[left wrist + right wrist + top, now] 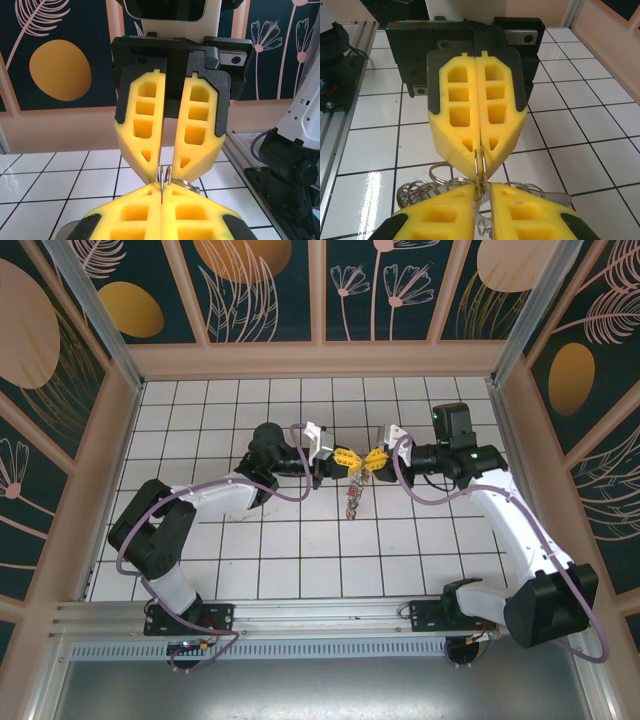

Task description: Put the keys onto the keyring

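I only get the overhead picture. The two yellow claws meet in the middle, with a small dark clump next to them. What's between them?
Observer: A thin metal ring, edge-on in the right wrist view. The left gripper is clamped shut on it.
Operator: And the other one?
Observer: The right gripper is slightly open, with the ring standing in the gap. I can't tell whether it touches the ring.
Operator: And the clump?
Observer: Probably loops. The right wrist view shows several silvery rings bunched beneath the held one.
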